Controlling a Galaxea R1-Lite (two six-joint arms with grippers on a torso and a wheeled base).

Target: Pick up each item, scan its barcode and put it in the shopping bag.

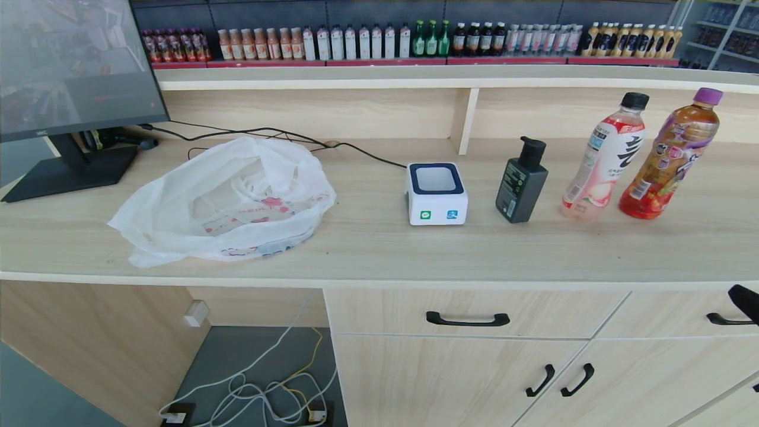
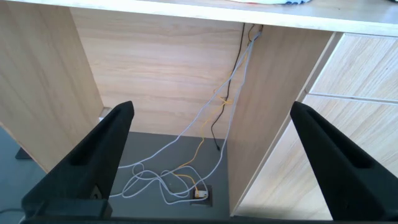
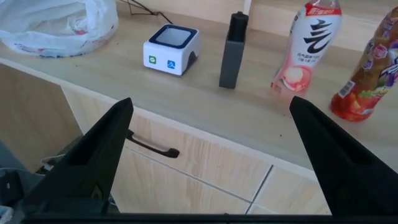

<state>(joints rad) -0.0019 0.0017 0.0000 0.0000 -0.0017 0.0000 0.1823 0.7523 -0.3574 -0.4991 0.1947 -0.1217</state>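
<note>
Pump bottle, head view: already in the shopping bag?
No, the dark pump bottle stands upright on the counter, between the scanner and the pink drink bottle.

Cropped, covered or too small to tell

The monitor (image 1: 71,65) at the far left is cropped by the head view's edges and hides part of a dark device (image 1: 127,141) behind it. The shopping bag (image 1: 225,201) folds over itself, so its inside cannot be made out. In the right wrist view the peach bottle (image 3: 305,53) loses its cap to the picture's edge, and the red tea bottle (image 3: 364,87) is cut off too. The far shelf bottles (image 1: 409,40) are too small to tell apart
</note>
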